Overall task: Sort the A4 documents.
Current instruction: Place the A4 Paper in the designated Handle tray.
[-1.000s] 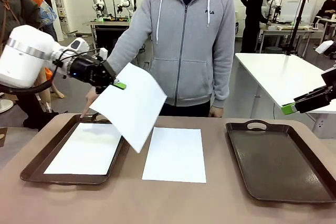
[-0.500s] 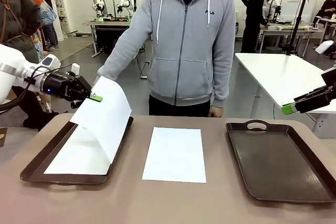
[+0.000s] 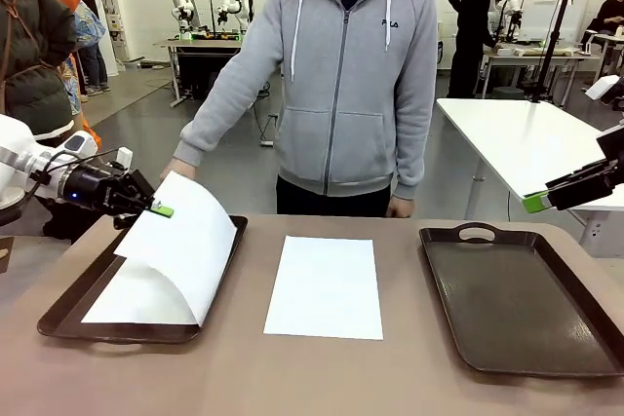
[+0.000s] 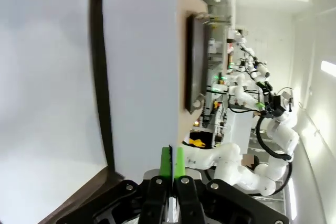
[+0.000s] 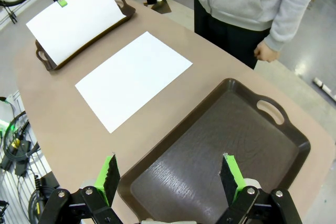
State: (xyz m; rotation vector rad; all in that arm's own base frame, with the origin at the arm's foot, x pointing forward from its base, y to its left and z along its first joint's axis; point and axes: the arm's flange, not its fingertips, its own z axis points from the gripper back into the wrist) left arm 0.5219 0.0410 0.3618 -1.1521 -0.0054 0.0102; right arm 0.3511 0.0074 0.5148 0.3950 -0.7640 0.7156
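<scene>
At far left, clamped shut on the upper corner of one A4 document (image 3: 185,245): the left pincer (image 3: 164,209), low over the left tray (image 3: 58,314). Hangs curled from that grip, short axis running down and away from the pincer toward the tray's right rim, lower edge resting on the tray. Beneath it, flat on the tray floor, a second white sheet (image 3: 127,304). Just beyond the tray's far end, partly behind the paper, the person's hand (image 3: 175,169). Likely next: letting go, with the held page needing to fall square over the one below. In the middle, on the bare surface (image 3: 292,377) between the two trays and touching neither, a third sheet (image 3: 325,284), long axis pointing across toward the person, somewhat nearer the left tray. Farther right, the right tray (image 3: 517,309), dark and holding nothing. At far right, raised above that tray and well apart from every page, the right pincer (image 5: 170,174), spread wide, gripping nothing.
</scene>
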